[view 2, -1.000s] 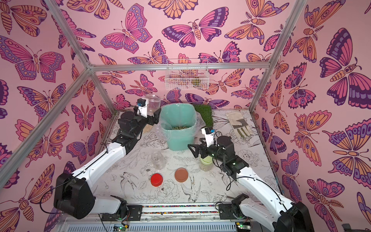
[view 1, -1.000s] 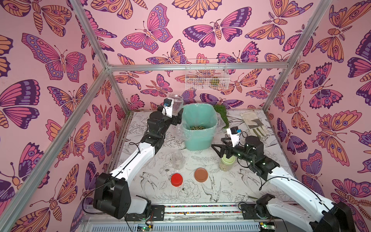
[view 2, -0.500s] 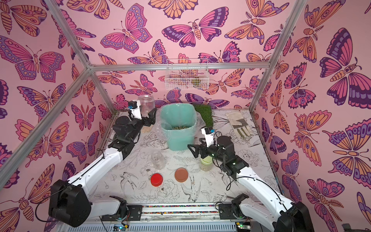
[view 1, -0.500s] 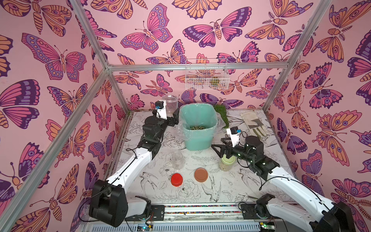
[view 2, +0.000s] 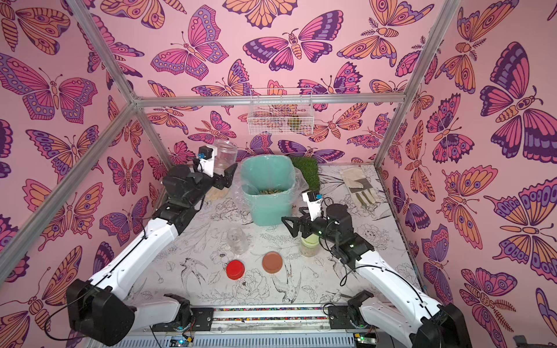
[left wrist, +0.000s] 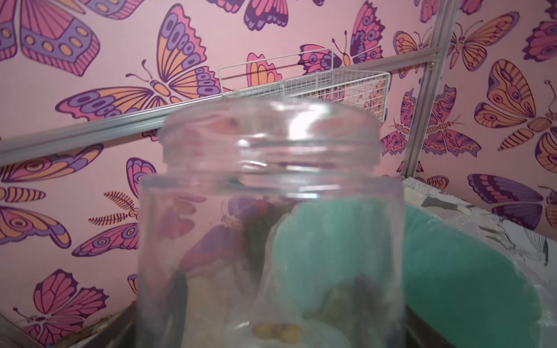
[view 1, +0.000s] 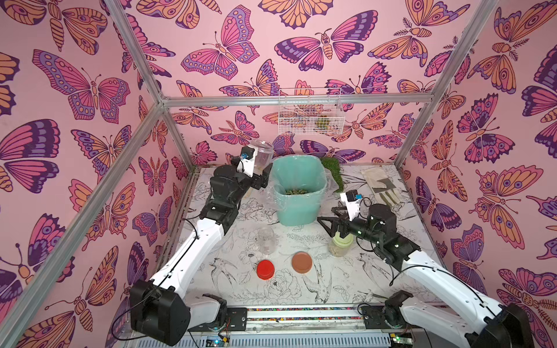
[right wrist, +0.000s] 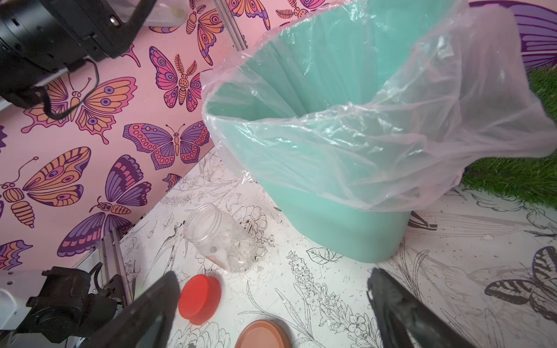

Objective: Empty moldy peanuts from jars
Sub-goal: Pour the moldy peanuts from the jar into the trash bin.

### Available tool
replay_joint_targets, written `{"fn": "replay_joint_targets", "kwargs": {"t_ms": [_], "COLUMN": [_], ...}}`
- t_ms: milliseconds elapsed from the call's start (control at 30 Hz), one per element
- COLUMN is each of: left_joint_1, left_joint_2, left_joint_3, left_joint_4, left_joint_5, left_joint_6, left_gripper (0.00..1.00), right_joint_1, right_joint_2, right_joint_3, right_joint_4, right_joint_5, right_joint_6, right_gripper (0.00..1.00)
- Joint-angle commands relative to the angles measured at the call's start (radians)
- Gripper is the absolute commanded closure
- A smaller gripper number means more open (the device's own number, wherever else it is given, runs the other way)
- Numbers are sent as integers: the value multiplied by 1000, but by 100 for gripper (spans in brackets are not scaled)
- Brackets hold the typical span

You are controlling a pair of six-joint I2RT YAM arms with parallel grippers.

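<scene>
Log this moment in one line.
left hand: holds clear jar beside bin | right hand: open, empty | green-lidded jar: closed

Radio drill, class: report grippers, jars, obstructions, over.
Left gripper shut on lidless jar beside bin. Right gripper open by green-lidded jar, peanuts inside. Red lid, brown lid, empty jar loose mid-table.

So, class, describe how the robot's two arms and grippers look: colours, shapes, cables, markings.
Both the left arm and right arm have white links, black joints and black looping cables. The left gripper and right gripper have black tapered fingers, each carrying a white-mounted camera.
</scene>
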Motion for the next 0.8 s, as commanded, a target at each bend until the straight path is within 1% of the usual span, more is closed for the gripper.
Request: {"fn": "replay_joint_targets", "kwargs": {"t_ms": [0, 67, 133, 167, 200, 300, 367, 400, 433, 467, 533, 567, 767], "left_joint_1": [0, -18, -59, -83, -113, -188, -233, -248, -265, -280, -287, -287, -288], "left_joint_2": [56, 104, 162, 189, 226, 348, 431, 465, 510, 546, 574, 592, 596], "left_joint_3": [212, 339, 481, 542, 593, 778, 850, 871, 909, 945, 956, 966, 957], "left_joint_4": [-316, -492, -669, -729, -786, -910, -934, -935, -934, -935, -926, -922, -893], "left_joint_5": [139, 105, 40, -10, -84, -317, -465, -517, -551, -549, -497, -504, -507], "left_joint_6": [343, 516, 725, 822, 942, 1218, 1430, 1507, 1552, 1569, 1590, 1591, 1583], "left_gripper": [100, 100, 100, 100, 100, 100, 100, 100, 100, 100, 100, 100, 100], "right_joint_1": [-8, -8, -8, -8, -8, -8, -9, -8, -8, -8, -8, -8, -10], "right_joint_2": [-32, -42, -52, -57, -60, -66, -68, -69, -69, -69, -71, -72, -85], "right_joint_3": [-20, -30, -41, -45, -49, -58, -65, -68, -70, -71, -74, -75, -80], "right_joint_4": [8, 11, 13, 12, 11, 8, 10, 13, 13, 13, 14, 13, 2], "right_joint_5": [18, 28, 35, 36, 37, 39, 41, 42, 42, 44, 47, 48, 58], "right_joint_6": [9, 13, 12, 10, 8, 6, 8, 9, 9, 9, 9, 9, -3], "right_gripper": [1, 1, 1, 1, 1, 1, 1, 1, 1, 1, 1, 1, 1]}}
